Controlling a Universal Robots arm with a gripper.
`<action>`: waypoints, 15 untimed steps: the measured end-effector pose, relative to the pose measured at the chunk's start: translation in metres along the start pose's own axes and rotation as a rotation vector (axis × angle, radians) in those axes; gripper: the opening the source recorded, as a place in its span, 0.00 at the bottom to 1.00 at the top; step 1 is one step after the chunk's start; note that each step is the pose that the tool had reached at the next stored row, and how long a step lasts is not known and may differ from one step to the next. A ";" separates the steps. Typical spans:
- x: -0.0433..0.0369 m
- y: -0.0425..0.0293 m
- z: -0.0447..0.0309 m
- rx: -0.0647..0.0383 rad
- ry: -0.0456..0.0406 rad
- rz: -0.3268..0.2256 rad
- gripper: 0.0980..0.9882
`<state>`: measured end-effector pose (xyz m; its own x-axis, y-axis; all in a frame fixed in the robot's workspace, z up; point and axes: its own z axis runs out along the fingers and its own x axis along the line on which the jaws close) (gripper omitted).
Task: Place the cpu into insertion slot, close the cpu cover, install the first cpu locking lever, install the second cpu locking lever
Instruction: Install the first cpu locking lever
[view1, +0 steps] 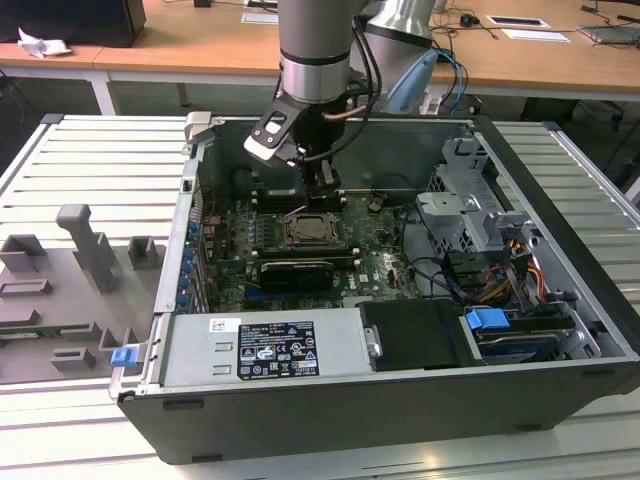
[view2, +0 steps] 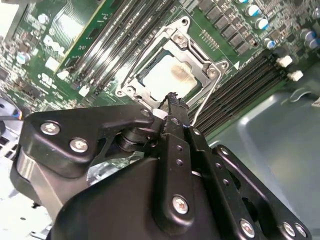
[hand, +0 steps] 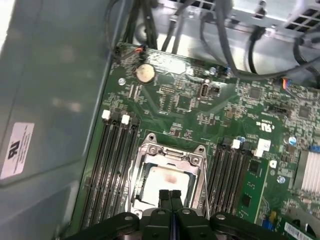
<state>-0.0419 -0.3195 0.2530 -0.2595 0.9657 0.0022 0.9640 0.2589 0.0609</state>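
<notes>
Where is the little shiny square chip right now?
In the first wrist view the cpu sits in the insertion slot, between two banks of long black memory slots, right by the shut tips of the gripper.

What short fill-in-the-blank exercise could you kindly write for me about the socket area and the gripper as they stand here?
1. Through the window of the cpu cover shows the pale face of the ____.
2. The gripper hangs just over the insertion slot with its fingers ____.
3. Long black memory slots run along ____ sides of the socket.

Missing words: cpu; shut; both.
</notes>
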 end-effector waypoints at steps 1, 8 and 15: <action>0.0000 0.0000 0.0000 0.000 0.0009 -0.015 0.01; 0.0000 -0.0001 0.0000 0.001 0.0099 -0.163 0.01; 0.0000 -0.0001 0.0000 0.001 0.0192 -0.317 0.01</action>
<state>-0.0420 -0.3195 0.2531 -0.5479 0.8365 0.0022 0.8351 0.5468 0.0607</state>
